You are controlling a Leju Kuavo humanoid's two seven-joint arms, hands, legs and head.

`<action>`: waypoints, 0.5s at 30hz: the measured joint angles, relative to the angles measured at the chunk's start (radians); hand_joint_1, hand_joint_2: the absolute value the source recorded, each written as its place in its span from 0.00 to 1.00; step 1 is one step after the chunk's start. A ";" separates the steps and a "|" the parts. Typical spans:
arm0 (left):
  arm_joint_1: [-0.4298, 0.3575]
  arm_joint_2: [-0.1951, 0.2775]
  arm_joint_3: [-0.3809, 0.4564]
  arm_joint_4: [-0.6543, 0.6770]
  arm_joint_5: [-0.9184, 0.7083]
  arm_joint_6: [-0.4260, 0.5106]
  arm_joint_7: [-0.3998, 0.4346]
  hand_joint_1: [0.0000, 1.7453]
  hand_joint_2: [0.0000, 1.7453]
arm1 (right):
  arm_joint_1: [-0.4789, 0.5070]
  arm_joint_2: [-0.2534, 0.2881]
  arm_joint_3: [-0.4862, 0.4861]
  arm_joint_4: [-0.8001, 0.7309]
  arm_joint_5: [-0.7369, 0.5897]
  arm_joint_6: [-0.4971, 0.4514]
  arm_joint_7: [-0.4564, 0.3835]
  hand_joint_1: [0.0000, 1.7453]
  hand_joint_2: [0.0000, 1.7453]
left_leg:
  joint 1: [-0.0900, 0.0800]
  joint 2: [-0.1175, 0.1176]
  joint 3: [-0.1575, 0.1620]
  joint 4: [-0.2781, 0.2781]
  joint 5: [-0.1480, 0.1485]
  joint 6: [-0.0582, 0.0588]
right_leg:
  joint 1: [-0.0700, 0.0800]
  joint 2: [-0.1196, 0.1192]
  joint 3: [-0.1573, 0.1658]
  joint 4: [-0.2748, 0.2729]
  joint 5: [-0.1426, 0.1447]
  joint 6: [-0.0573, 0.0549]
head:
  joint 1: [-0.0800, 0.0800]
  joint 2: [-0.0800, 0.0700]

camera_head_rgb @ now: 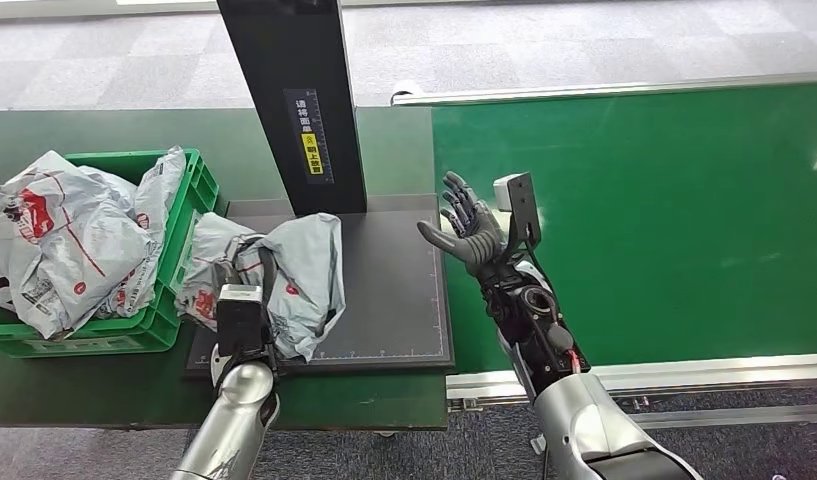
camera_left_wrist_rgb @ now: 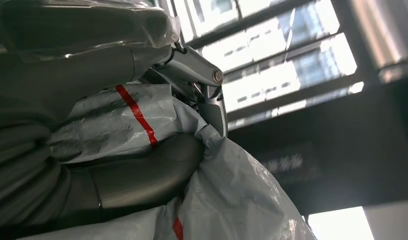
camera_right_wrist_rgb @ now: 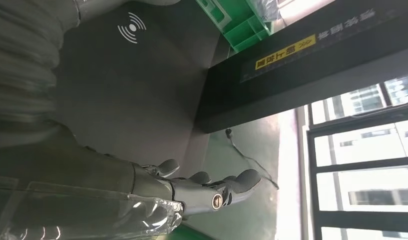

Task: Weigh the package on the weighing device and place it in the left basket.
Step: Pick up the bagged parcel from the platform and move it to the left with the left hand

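Closest up, left hand [camera_left_wrist_rgb: 142, 170] is gripping the grey package [camera_head_rgb: 302, 275], fingers wrapping round the crinkly plastic with its red stripe. That package is held above the black weighing device [camera_head_rgb: 394, 290], at its left side, right beside the green basket [camera_head_rgb: 194, 190], which is already holding other grey bags [camera_head_rgb: 69, 235]. Right hand [camera_head_rgb: 466, 232] is hovering over the scale's right edge by the green conveyor belt [camera_head_rgb: 664, 220], fingers spread wide and holding nothing at all.
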State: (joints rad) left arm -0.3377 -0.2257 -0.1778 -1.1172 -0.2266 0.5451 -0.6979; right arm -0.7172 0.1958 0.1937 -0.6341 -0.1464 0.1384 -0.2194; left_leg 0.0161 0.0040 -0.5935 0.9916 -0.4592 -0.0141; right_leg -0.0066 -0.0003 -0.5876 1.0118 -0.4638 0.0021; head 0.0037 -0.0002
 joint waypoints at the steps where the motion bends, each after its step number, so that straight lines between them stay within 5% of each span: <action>1: 0.003 0.004 -0.004 -0.026 -0.002 0.036 0.000 1.00 1.00 | -0.004 0.004 0.002 0.008 -0.004 -0.006 0.007 0.00 1.00 | 0.000 0.000 0.000 0.000 0.000 0.000 | 0.000 0.000 0.000 0.000 0.000 0.000 | 0.000 0.000; 8: 0.015 0.026 -0.019 -0.134 -0.069 0.106 -0.001 1.00 1.00 | -0.029 0.018 0.014 0.042 -0.023 -0.013 0.018 0.00 1.00 | 0.000 0.000 -0.001 0.000 0.000 0.000 | 0.000 0.000 0.000 0.000 0.000 0.000 | 0.000 0.000; 15: 0.010 0.021 0.110 -0.299 -0.502 0.116 -0.001 1.00 1.00 | -0.035 0.017 0.062 0.061 -0.064 -0.006 0.016 0.00 1.00 | 0.000 0.001 -0.001 0.000 0.000 0.000 | 0.000 0.000 -0.001 0.000 0.000 0.000 | 0.000 0.000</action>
State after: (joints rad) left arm -0.3280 -0.2045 -0.0673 -1.4160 -0.7281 0.6611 -0.6988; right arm -0.7520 0.2130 0.2553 -0.5731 -0.2101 0.1325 -0.2037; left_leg 0.0162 0.0047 -0.5940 0.9916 -0.4591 -0.0141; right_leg -0.0065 -0.0001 -0.5888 1.0118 -0.4638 0.0020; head 0.0035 -0.0001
